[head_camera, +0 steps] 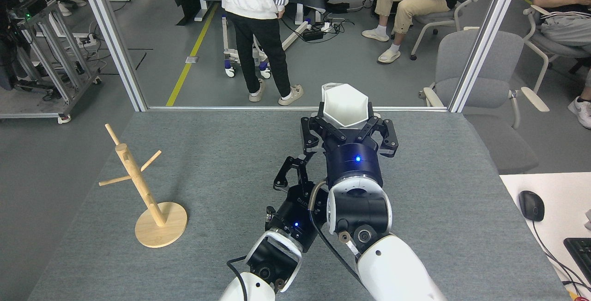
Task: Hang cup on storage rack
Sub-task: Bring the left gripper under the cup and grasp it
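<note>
Your right end effector (345, 128) clamps the cup (345, 105); the left end effector (295, 171), state unclear, crowds beside it, risking collision far from the storage rack (143, 185).

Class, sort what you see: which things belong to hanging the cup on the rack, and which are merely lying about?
Job: cup, rack, right tool holding the cup.
Lying about: mouse, keyboard, chair, cart.

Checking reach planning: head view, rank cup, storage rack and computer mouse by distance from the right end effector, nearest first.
From the right end effector:
1. cup, held in it, table centre.
2. computer mouse, on the white desk, right.
3. storage rack, far left on the table.
</note>
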Controlling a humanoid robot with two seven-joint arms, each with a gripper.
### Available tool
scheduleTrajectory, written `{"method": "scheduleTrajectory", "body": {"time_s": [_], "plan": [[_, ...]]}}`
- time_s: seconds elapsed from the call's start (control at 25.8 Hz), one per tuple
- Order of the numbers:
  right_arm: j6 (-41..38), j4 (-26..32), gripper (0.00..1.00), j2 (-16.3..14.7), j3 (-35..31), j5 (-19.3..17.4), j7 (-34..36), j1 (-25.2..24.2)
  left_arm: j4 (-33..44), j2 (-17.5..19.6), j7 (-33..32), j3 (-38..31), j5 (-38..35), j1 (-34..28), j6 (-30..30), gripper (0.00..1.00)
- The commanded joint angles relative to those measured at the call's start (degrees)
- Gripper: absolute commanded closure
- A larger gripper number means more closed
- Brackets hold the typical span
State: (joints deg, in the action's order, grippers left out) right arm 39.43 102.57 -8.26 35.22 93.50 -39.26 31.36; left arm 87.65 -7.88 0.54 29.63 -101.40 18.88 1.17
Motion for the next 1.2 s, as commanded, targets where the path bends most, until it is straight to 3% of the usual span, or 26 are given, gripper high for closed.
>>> {"method": "scheduleTrajectory", "body": {"time_s": [0.0, 0.35, 1.01, 1.16], "plan": [[-0.14, 0.00, 0.67, 0.08, 0.11, 0.01, 0.06, -0.08, -2.48, -0.03, -0.02, 0.25, 0.32, 2.04, -0.20, 0.01], [-0.41, -0.09, 0.66, 0.09, 0.11, 0.01, 0.06, -0.25, -7.23, -0.11, -0.81, 0.17, 0.50, 7.05, -0.29, 0.01], [-0.49, -0.44, 0.66, -0.09, 0.11, 0.01, 0.14, -0.95, -8.54, -0.38, -4.50, 2.98, 2.96, 11.97, -0.11, 0.01], [-0.49, -0.53, 0.66, -0.09, 0.11, 0.01, 0.23, -0.87, -9.60, -0.38, -4.50, 3.15, 2.96, 13.38, -0.11, 0.13]]}}
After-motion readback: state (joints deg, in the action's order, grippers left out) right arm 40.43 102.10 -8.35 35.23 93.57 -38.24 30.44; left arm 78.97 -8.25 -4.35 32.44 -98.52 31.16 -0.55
